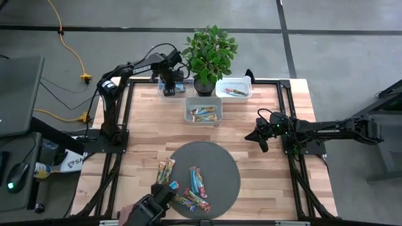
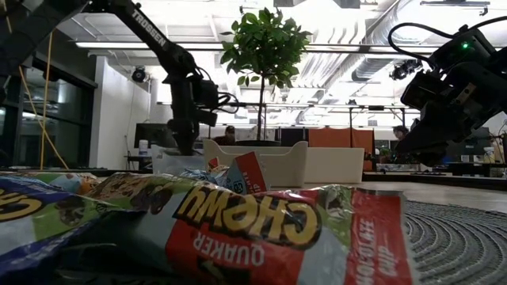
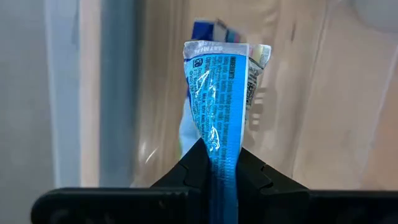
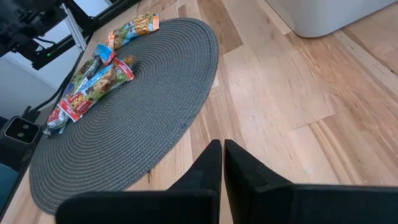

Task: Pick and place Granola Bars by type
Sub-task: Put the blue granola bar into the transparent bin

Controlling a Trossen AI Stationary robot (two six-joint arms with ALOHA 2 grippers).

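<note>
My left gripper is at the far left of the table, over a clear bin, shut on a blue granola bar. Another blue bar lies in the bin beneath it. Several more granola bars lie flat on a round grey mat near the front edge, some of them at its left rim. My right gripper waits shut just above the table on the right, touching nothing. My left gripper pinches the blue bar's wrapper around its middle between its two fingers. The fingers come from above, pointing down, across the bar's length. The bar is held roughly level between them, over the bin. Whether it rests on anything I cannot tell.
A potted plant stands right beside the left bin. A middle bin holds yellow-brown bars and a far right bin holds red ones. A dark object sits at the near edge. Bare wood lies between mat and bins.
</note>
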